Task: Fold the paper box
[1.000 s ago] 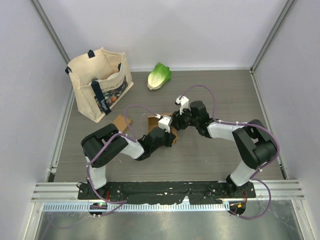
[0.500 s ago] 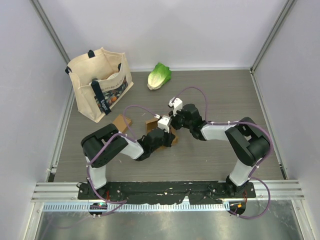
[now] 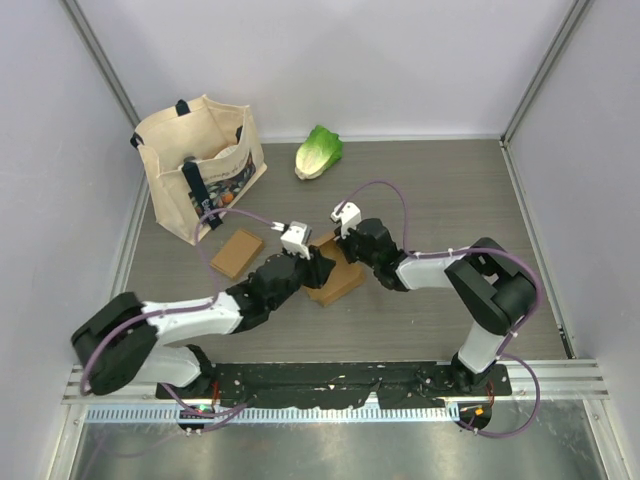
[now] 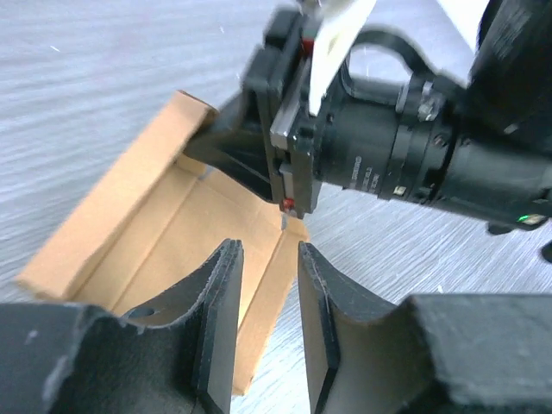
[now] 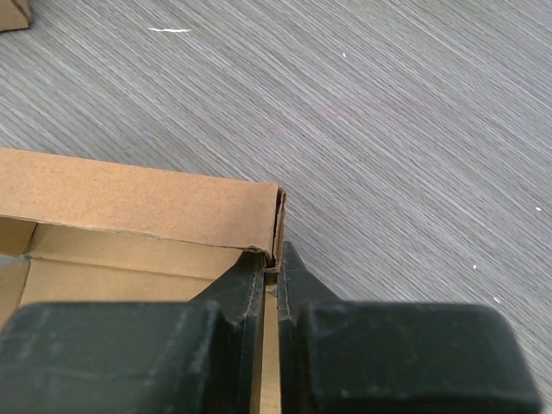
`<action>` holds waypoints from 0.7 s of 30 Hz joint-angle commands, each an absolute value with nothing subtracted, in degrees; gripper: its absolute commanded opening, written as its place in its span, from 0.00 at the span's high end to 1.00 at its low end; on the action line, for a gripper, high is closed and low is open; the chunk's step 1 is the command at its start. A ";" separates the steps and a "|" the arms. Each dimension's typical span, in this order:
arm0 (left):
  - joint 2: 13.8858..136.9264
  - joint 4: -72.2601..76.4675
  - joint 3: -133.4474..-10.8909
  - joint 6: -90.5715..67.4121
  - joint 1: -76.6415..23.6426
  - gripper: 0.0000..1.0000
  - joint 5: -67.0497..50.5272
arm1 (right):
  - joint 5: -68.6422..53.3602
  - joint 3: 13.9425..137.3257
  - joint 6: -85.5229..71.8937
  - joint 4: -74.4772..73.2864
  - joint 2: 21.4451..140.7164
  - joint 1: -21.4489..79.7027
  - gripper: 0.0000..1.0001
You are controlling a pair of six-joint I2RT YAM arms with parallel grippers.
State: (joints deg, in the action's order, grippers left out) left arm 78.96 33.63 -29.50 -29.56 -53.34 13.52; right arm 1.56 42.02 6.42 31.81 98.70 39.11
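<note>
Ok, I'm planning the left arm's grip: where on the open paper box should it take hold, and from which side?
Pinch the side wall of the paper box from above, one finger inside, one outside. It is a thin standing edge, and the open left gripper is above the box. Keep off the far corner, where the right gripper is clamped.

Far left of the grey wood-grain table (image 3: 440, 190): cream canvas tote bag (image 3: 200, 165) with dark straps, standing open, contents too small to identify. Head of pale green lettuce (image 3: 318, 151) lies on its side near the white back wall (image 3: 330, 60), right of the bag and apart from it. Black rail (image 3: 340, 378) runs along the table's near edge
</note>
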 commanded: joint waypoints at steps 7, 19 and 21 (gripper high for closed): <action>59.68 3.36 -27.24 -36.29 -53.09 0.46 30.66 | 6.94 39.29 3.08 33.05 93.87 39.38 0.99; 79.53 5.53 -38.67 -36.21 -53.09 0.52 36.74 | 8.79 37.18 -1.67 31.03 91.32 39.73 0.99; 82.60 6.94 -40.16 -35.69 -53.17 0.50 37.00 | 8.88 36.92 -1.85 30.85 90.97 39.81 0.99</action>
State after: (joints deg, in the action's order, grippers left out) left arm 79.05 3.05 -36.95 -36.01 -53.12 33.93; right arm 7.46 37.34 -0.49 30.04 93.78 39.35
